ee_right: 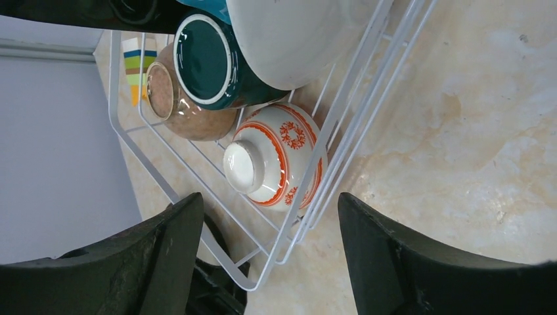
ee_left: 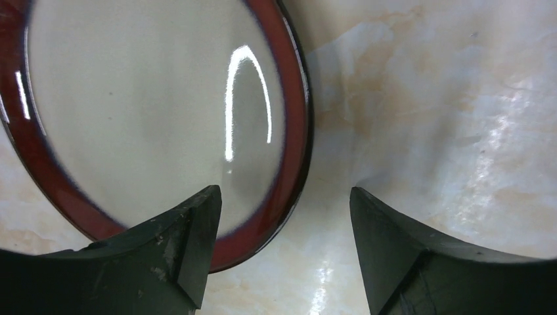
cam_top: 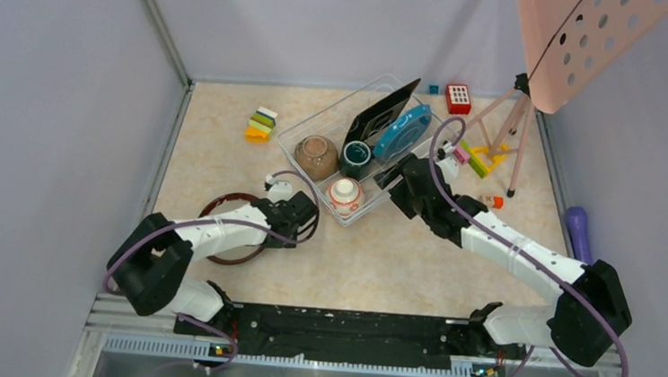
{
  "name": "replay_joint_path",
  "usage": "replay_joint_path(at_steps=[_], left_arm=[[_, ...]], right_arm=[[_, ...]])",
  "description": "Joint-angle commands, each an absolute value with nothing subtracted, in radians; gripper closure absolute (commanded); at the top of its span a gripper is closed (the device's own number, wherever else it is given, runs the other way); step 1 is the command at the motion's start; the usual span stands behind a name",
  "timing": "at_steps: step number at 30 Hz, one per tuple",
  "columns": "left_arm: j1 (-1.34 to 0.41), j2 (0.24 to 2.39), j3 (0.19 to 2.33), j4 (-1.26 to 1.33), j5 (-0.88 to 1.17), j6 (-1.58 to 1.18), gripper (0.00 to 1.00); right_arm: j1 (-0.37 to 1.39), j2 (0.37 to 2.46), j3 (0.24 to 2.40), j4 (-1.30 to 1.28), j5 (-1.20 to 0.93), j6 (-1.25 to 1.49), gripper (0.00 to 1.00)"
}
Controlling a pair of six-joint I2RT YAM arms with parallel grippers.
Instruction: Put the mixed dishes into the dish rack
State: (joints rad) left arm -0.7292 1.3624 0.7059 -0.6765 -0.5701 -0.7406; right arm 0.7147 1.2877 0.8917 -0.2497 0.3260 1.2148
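The dish rack [cam_top: 328, 107] stands mid-table and holds the brown bowl [cam_top: 317, 157], dark green mug [cam_top: 356, 159], orange-and-white bowl [cam_top: 345, 197], black square plate [cam_top: 381, 111] and blue dotted plate [cam_top: 402, 131]. The right wrist view shows the rack wire [ee_right: 343, 118], the patterned bowl [ee_right: 276, 157], the mug [ee_right: 203, 59], the brown bowl [ee_right: 190, 115] and a white plate's underside [ee_right: 289, 39]. The red-rimmed plate [cam_top: 230, 225] lies flat on the table. My left gripper [cam_top: 299, 217] is open and empty over its right rim [ee_left: 289, 131]. My right gripper [cam_top: 400, 183] is open and empty over the rack's near corner.
Colourful toy blocks [cam_top: 261, 124] lie left of the rack, and more [cam_top: 481, 157] lie to its right. A red keypad toy [cam_top: 457, 98] is at the back. A pink perforated board on a tripod [cam_top: 585, 37] stands back right. A purple object [cam_top: 577, 230] lies at the right edge. Grey walls enclose the table.
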Motion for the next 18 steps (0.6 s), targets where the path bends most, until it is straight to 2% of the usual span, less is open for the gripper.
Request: replay_joint_path(at_steps=[1,4,6,8,9,10,15,18], left_arm=[[-0.706,1.447,0.738,-0.703,-0.617,-0.846,0.27],[-0.676,1.455,0.738,-0.724,-0.617,-0.881,0.38],[-0.646,1.445,0.721,-0.716,-0.6,-0.892,0.5],[-0.637,1.439,0.722,-0.72,-0.598,-0.895,0.7],[-0.636,1.436,0.729,-0.729,-0.606,-0.895,0.87],[-0.637,1.428,0.736,-0.74,-0.612,-0.889,1.0],[-0.708,1.36,0.846,-0.896,-0.71,-0.896,1.0],[-0.73,1.316,0.933,-0.983,-0.688,-0.873,1.0]], right_arm=[[0.703,1.223,0.864,-0.21,0.345,1.193,0.27],[0.7,1.205,0.861,-0.222,0.346,1.193,0.27],[0.698,1.19,0.859,-0.225,0.345,1.193,0.27],[0.698,1.178,0.855,-0.225,0.346,1.193,0.27],[0.698,1.172,0.853,-0.225,0.345,1.193,0.27],[0.698,1.168,0.85,-0.226,0.344,1.192,0.27],[0.698,1.156,0.85,-0.248,0.34,1.184,0.28],[0.698,1.141,0.843,-0.243,0.338,1.183,0.28]])
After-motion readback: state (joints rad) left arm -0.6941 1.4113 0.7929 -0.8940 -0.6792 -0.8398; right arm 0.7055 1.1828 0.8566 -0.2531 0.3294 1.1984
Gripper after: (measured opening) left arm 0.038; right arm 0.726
